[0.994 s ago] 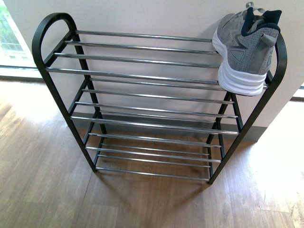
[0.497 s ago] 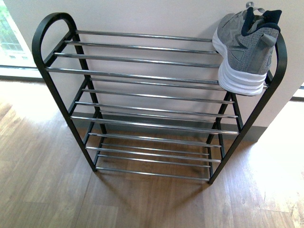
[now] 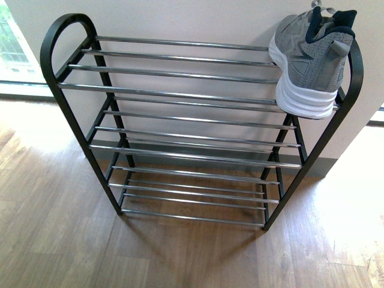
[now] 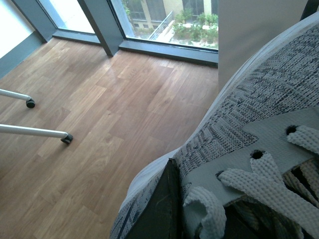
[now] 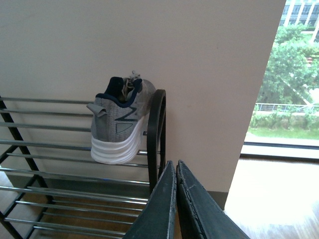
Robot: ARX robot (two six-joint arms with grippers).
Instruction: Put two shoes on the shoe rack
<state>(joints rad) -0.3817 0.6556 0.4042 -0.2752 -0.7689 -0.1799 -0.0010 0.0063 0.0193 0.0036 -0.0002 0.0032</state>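
Note:
One grey knit sneaker (image 3: pixel 309 60) with a white sole and navy collar rests on the right end of the shoe rack's (image 3: pixel 180 90) top tier, heel toward me. It overhangs the front rod. The right wrist view shows that same sneaker (image 5: pixel 119 127) beside the rack's black end loop (image 5: pixel 156 134). My right gripper (image 5: pixel 175 167) is shut on nothing, off the rack's right end and apart from it. My left gripper (image 4: pixel 199 199) is shut on a second grey knit sneaker (image 4: pixel 269 99) at its laces, with one dark finger (image 4: pixel 162 209) against the tongue. Neither gripper shows in the front view.
The rack stands against a beige wall (image 3: pixel 198 21) on a wooden floor (image 3: pixel 54 240). Floor-level windows (image 4: pixel 164 20) run along the room's edges. Two white legs on castors (image 4: pixel 30 132) stand on the floor in the left wrist view.
The rack and the sneaker on it sit a few pixels higher in the front view. Nothing else has visibly moved.

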